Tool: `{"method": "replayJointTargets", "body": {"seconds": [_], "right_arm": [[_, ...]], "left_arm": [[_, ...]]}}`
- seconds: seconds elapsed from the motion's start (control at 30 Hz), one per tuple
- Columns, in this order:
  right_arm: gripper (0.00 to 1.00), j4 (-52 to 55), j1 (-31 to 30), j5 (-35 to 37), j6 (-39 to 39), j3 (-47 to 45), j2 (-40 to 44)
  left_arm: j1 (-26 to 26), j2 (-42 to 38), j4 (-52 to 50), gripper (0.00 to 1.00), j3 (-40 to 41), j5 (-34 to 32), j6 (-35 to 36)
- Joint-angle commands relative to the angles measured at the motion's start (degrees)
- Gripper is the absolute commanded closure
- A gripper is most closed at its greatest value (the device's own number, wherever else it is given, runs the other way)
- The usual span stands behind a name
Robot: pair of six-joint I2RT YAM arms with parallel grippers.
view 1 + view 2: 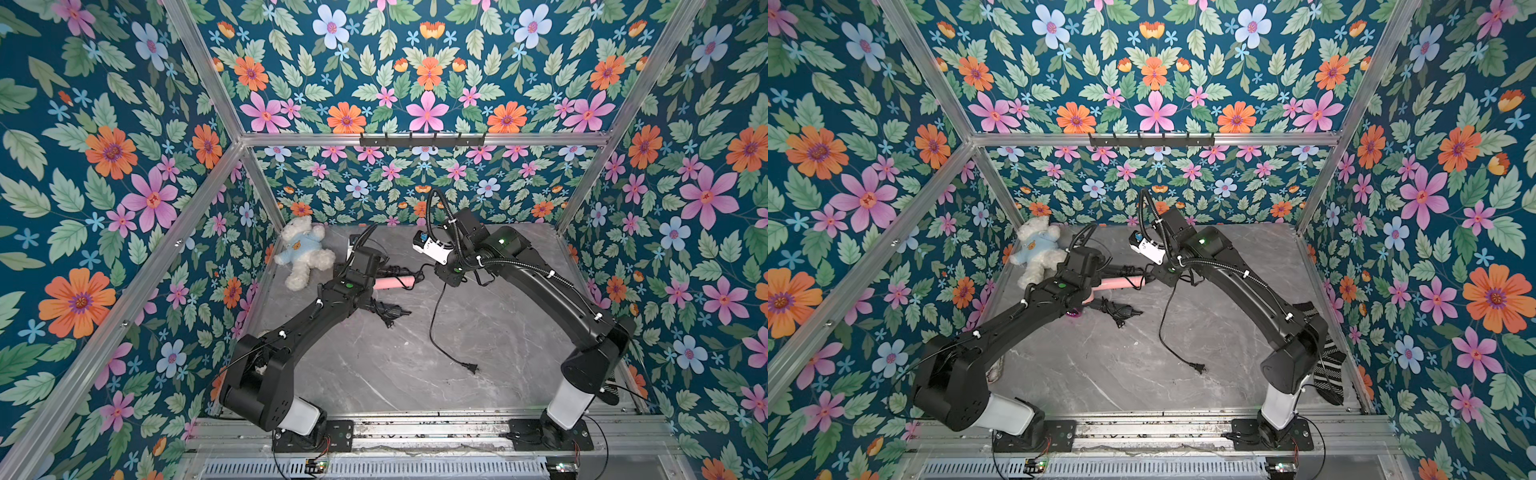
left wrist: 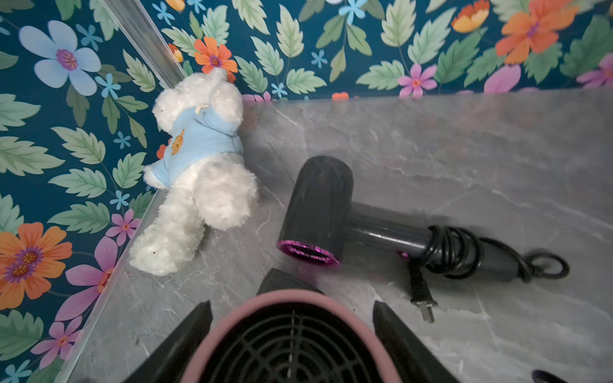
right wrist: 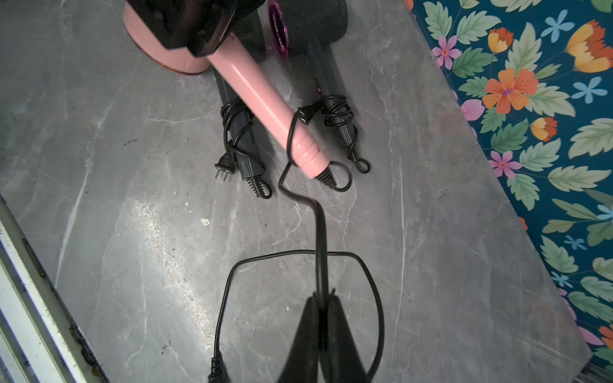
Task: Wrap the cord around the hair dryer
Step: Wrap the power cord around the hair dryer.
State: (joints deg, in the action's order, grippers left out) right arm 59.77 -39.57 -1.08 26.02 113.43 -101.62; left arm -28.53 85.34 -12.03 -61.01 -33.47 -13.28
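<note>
1. Pink plastic filled the space between the fingers of the left gripper [image 2: 292, 311]: the barrel of the pink hair dryer [image 3: 262, 99] was clamped there. The dryer was held just beside the teddy bear [image 2: 199, 172], with its handle pointing away from the bear.
2. The right gripper [image 3: 320, 298] was pinched together on the black cord [image 3: 320, 238], just past the handle's end on the side away from the bear.
3. One loose turn of cord was seen lying over the handle near its end.
4. The remaining slack was left trailing across the table [image 1: 374, 374] to the plug [image 1: 471, 368], well apart from the bear.
5. Two black hair dryers [image 3: 242, 129], with cords already wound, lay near the bear, one on each side of the pink handle.
6. The winding was judged to be barely begun. For the next move, the cord would need to be carried round the handle under light tension while the barrel was kept steady. The neighbouring plugs would also need to be kept clear.
</note>
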Motion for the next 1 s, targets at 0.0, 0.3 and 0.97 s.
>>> {"method": "replayJointTargets", "body": {"seconds": [0.0, 0.3, 0.97], "right_arm": [[1.0, 3.0, -0.3, -2.3, 1.6, 4.4, -1.5], [1.0, 3.6, 1.2, -6.9, -1.0, 12.2, -5.0], [1.0, -13.1, 17.1, -20.0, -5.0, -11.2, -9.9]], "left_arm": [[-0.1, 0.6, -1.9, 1.0, -0.3, -2.6, 3.4], [-1.2, 4.7, -5.2, 1.0, -2.8, 14.2, 9.3], [10.9, -17.0, 18.9, 1.0, 18.7, 63.7, 3.0]]}}
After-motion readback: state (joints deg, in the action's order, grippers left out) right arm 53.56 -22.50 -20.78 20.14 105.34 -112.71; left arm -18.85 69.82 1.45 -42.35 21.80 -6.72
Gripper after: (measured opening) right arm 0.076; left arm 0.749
